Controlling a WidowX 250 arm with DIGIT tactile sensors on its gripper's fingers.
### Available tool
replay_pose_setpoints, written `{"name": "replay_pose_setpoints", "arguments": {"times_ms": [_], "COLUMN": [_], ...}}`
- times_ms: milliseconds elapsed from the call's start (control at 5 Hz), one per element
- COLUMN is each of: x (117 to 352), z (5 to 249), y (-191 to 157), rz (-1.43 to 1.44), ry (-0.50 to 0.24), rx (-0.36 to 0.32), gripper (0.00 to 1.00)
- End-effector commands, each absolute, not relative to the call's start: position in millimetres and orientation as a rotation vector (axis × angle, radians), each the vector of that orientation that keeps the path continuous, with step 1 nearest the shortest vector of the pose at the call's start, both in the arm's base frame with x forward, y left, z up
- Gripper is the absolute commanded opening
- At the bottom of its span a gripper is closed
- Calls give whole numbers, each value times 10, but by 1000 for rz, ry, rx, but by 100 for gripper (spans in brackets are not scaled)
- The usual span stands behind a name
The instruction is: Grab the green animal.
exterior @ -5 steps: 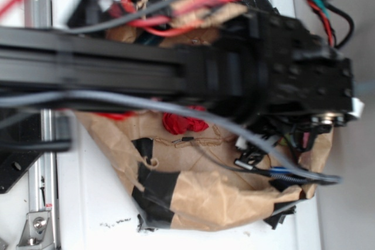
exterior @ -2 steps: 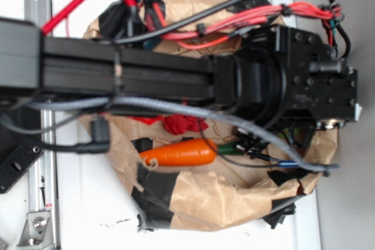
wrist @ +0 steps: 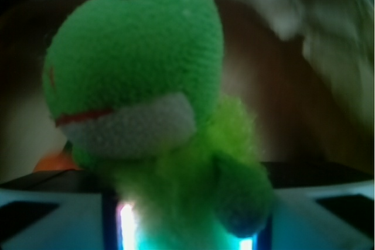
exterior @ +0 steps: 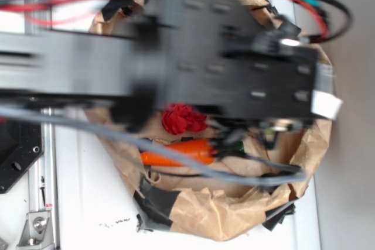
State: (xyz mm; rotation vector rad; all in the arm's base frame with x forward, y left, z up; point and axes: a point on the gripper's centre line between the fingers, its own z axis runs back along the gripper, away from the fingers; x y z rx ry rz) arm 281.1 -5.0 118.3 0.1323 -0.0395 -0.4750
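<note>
In the wrist view the green animal (wrist: 135, 68), a fuzzy lime-green plush with a pale jaw and a red stitched mouth, fills the middle of the picture. Its body and one stubby limb sit between my gripper's (wrist: 187, 221) two pale fingers (wrist: 53, 221), which press against it from both sides. Its head sticks out beyond the fingertips. In the exterior view the black arm (exterior: 234, 57) covers both the gripper and the green animal.
A crumpled brown paper bag (exterior: 234, 215) patched with black tape lies under the arm. Inside it lie an orange carrot (exterior: 176, 153) and a red crumpled thing (exterior: 183, 118). Red, black and grey cables run along the arm. A metal rail (exterior: 41, 203) stands at the left.
The arm now looks larger and blurred in the exterior view, and its head has shifted up the picture. The carrot has come to lie beside the red thing since a second ago.
</note>
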Motion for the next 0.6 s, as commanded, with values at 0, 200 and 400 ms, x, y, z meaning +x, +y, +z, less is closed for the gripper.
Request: {"name": "replay_pose_setpoints", "arguments": {"times_ms": [0,200,400], "x": [2287,2302,2352], "z": [1331,1297,1269], "y": [-293,-315,-298], "rz": [-144,-46,-31], "ry": [43,-26,-7], "rx": [59,1,-33], "gripper": [0,0,0]}}
